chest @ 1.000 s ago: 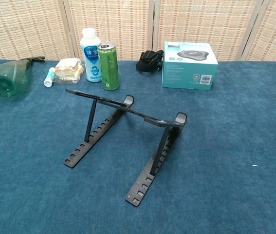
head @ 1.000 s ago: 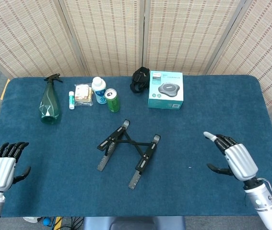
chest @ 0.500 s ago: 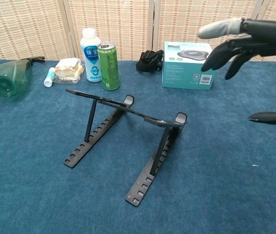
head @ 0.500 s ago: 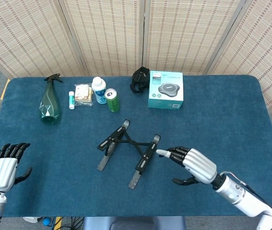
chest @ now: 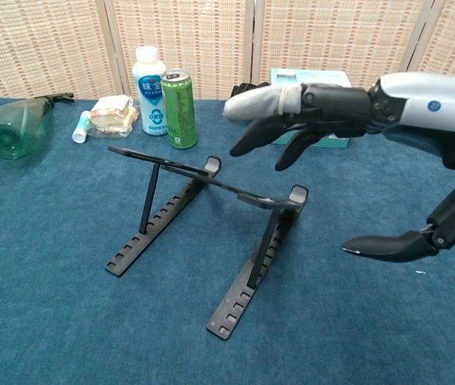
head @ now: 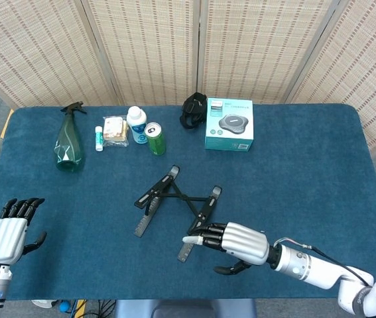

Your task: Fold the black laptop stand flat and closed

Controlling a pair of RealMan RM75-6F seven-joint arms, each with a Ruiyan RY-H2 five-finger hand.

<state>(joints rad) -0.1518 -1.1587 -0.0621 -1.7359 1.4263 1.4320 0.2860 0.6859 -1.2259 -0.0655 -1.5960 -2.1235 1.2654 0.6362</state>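
Blue felt table (head: 307,172) | laptop stand (head: 174,209) propped open, untouched | right hand (head: 231,242) fingers spread, empty, hovering above | left hand (head: 5,235) open, idle | step: reach; next: press frame flat.

Bright, even light; sharp, soft shadows.

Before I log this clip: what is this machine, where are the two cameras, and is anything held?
It is a two-armed robot with humanlike hands, at a blue table. One picture looks down from its head, the other forward from its chest. The black laptop stand sits propped open mid-table. The right hand reaches over the stand's right rail, fingers spread, holding nothing. The left hand waits open at the table's near left edge. A spray bottle, can and teal box line the back.
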